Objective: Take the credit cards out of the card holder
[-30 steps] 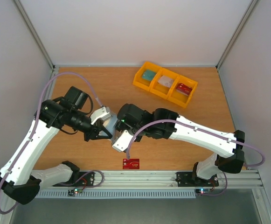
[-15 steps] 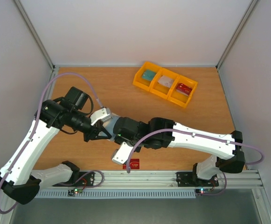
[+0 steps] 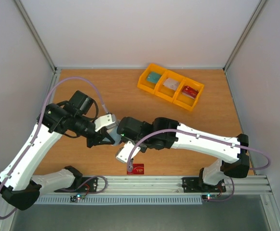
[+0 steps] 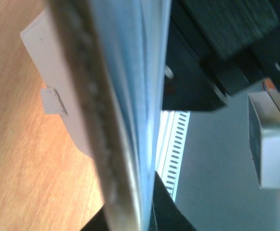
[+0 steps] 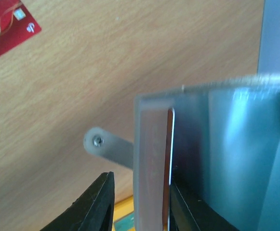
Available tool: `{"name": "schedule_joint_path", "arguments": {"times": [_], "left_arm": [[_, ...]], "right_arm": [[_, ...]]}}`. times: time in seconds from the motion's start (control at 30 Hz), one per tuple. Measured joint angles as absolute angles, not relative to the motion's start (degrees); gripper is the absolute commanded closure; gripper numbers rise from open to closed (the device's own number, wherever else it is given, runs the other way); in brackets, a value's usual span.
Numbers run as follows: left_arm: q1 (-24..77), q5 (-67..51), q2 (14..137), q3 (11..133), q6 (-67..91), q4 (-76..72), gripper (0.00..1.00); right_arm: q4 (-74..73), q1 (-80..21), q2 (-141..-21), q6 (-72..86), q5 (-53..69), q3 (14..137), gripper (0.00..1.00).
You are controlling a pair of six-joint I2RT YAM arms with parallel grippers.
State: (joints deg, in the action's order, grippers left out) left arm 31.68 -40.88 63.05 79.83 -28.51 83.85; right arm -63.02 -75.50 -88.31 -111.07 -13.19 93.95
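left hand [image 3: 105,138]: fingers together, clamped on the card holder [image 4: 125,96], which runs edge-on through its wrist view.
right hand [image 5: 142,185]: fingers apart, one on either side of a flap of the card holder; a gap shows between one finger and the flap.
card holder: cream-white outside, pale grey-blue inside, held between the two hands over the near middle of the surface [image 3: 106,91]; snap tab [image 5: 106,144] juts from one edge.
card in holder: a thin edge with a red streak [image 5: 170,144] shows in a slot; no more can be told.
red card [image 3: 135,168]: lies flat on the surface near its front edge, white lettering up, apart from both hands.
yellow bin tray [image 3: 141,83]: three compartments, at the far side of the surface.
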Motion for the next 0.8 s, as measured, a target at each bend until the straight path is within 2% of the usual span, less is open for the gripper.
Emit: {"name": "schedule_joint_path", "arguments": {"times": [0.03,0.1,0.27,0.4,0.43,0.6,0.73,0.8], "left_arm": [[31.9,-40.4,63.0,79.8,-28.8,83.9,1.00],[32.2,-39.8,63.0,79.8,-29.1,83.9,1.00],[32.6,-39.3,63.0,79.8,-29.2,83.9,1.00],[32.8,-39.1,63.1,79.8,-29.2,84.0,1.00],[32.9,-39.1,63.1,79.8,-29.2,84.1,1.00],[32.9,-39.2,63.1,79.8,-29.0,84.4,1.00],[32.9,-39.1,63.1,79.5,-28.7,84.3,1.00],[32.9,-38.9,63.0,79.0,-28.6,83.9,1.00]], "right_arm": [[-63.4,-75.0,-88.3,-110.8,-13.6,94.0,0.69],[-63.9,-73.8,-88.3,-110.4,-14.2,94.2,0.78],[-64.1,-72.9,-88.3,-109.4,-14.3,94.6,0.84],[-64.1,-72.9,-88.5,-108.5,-13.3,94.7,0.98],[-64.1,-72.9,-88.7,-108.3,-13.0,94.8,0.99],[-64.2,-72.9,-89.4,-107.0,-11.0,95.6,0.99],[-64.6,-72.9,-89.7,-106.1,-10.2,96.3,0.87],[-64.6,-73.0,-89.8,-105.5,-9.5,96.3,0.85]]}}
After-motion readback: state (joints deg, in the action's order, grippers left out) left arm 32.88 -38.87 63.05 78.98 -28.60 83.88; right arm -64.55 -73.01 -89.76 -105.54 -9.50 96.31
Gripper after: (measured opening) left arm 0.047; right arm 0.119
